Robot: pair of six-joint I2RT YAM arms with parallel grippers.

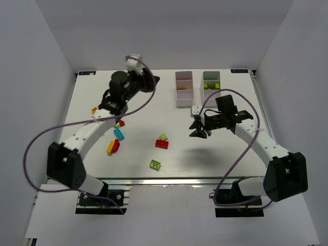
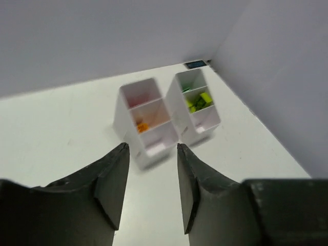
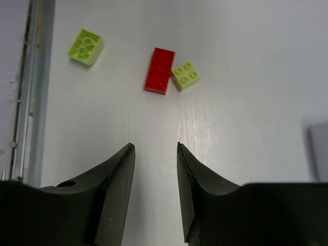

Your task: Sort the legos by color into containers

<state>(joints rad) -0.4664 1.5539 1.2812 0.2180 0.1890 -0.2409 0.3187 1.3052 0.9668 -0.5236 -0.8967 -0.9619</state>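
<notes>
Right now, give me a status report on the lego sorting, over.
Left end effector open, empty, facing the containers. Right end effector open, empty, red lego beside lime lego ahead. Nothing blocking it.

Left tool (image 2: pixel 152 146), right tool (image 3: pixel 155 145), jaws apart (both empty)

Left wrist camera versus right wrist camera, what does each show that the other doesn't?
Only the left wrist view shows two white bins, one holding an orange brick, the other lime bricks. Only the right wrist view shows loose pieces: a red brick beside a lime brick, another lime brick apart. Both show the white table and that arm's own claw, open and empty.
</notes>
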